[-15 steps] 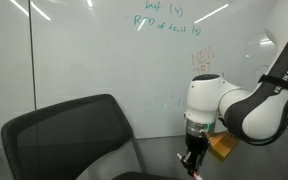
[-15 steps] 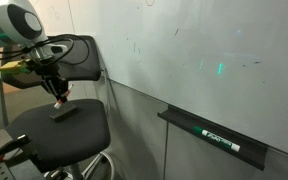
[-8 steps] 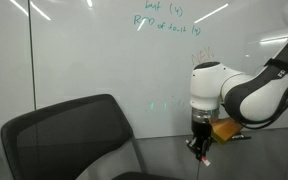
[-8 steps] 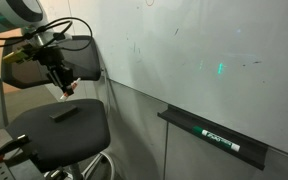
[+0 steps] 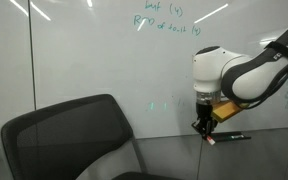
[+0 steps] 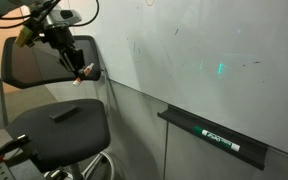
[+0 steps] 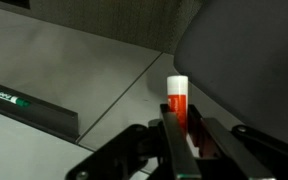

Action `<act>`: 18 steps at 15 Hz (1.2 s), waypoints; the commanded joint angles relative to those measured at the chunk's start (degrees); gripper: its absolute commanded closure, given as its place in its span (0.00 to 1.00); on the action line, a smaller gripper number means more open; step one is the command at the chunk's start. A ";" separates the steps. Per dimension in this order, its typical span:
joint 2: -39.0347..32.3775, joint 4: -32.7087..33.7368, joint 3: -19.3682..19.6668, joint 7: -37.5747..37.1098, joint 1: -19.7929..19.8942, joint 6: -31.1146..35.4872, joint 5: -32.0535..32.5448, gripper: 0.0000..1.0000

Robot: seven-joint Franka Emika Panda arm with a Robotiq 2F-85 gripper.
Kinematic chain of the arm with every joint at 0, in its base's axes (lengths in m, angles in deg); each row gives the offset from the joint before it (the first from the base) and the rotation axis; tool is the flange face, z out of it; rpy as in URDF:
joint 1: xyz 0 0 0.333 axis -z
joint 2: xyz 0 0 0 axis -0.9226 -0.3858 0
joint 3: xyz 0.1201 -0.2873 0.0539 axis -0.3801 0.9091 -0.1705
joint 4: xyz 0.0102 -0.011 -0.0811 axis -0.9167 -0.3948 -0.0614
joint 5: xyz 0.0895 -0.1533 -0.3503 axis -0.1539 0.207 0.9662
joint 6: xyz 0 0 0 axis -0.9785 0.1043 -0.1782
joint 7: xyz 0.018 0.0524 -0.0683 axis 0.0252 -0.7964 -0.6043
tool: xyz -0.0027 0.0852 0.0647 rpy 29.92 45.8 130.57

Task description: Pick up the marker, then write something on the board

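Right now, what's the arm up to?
The Panda's gripper is shut on a red marker and holds it in the air beside the office chair, next to the board. The marker's white end points downwards. The board has green and orange-red handwriting higher up. Another marker lies in the tray below the board.
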 commanded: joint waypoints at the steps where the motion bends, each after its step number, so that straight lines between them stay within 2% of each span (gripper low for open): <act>1: -0.11 4.26 -2.68 -2.01 2.56 -4.80 2.73 0.95; 6: -2.96 10.39 -3.03 -2.85 3.63 -9.24 6.10 0.95; 18: -11.77 26.16 0.75 -2.43 3.02 -19.32 9.86 0.95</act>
